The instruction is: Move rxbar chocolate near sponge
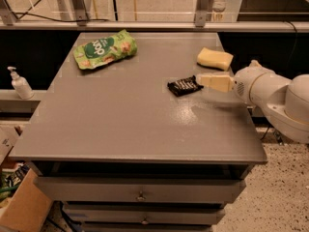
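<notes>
The rxbar chocolate [185, 85], a small flat black wrapper with white lettering, lies on the grey table [125, 124] right of centre. The pale yellow sponge [214, 58] lies behind it to the right, a short gap away, near the table's right edge. My gripper [200, 80] reaches in from the right on the white arm [270, 93], low over the table. Its cream tip is at the bar's right end, and I cannot tell whether it touches the bar.
A green snack pouch [105, 49] lies at the back left of the table. A white pump bottle [20, 83] stands on a ledge to the left. A cardboard box [24, 207] sits on the floor at front left. Drawers are under the tabletop.
</notes>
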Available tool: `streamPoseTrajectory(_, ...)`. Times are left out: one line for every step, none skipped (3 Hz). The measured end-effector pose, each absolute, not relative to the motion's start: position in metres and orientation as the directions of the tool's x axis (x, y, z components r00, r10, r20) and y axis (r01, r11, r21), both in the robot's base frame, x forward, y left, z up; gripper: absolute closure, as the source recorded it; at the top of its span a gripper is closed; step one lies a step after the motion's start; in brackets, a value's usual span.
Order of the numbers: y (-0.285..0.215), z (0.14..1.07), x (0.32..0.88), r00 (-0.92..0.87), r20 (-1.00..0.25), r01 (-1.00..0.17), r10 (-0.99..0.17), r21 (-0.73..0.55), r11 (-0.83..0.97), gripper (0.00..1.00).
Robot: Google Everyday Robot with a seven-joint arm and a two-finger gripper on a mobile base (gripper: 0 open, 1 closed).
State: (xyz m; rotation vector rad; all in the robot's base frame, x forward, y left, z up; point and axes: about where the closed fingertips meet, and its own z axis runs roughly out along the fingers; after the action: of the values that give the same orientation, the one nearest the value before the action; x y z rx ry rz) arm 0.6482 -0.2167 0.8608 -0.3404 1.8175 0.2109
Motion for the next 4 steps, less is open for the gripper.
streamPoseTrajectory(-0.200,0.856,0.621,-0.275,-0.956,-0.414,-0.101,0.023,0.910,0.00)
streamPoseTrajectory(-0.171,0.841,0.604,-0.294,-0.949,-0.516,-0.110,0.061,0.855,0.00)
streamPoseTrajectory(-0.145,0.830,0.599,-0.283,-0.950,-0.599,-0.132,0.068,0.798,0.00)
streamPoseTrajectory(-0.124,0.822,0.600,-0.262,-0.952,-0.657,-0.156,0.057,0.752,0.00)
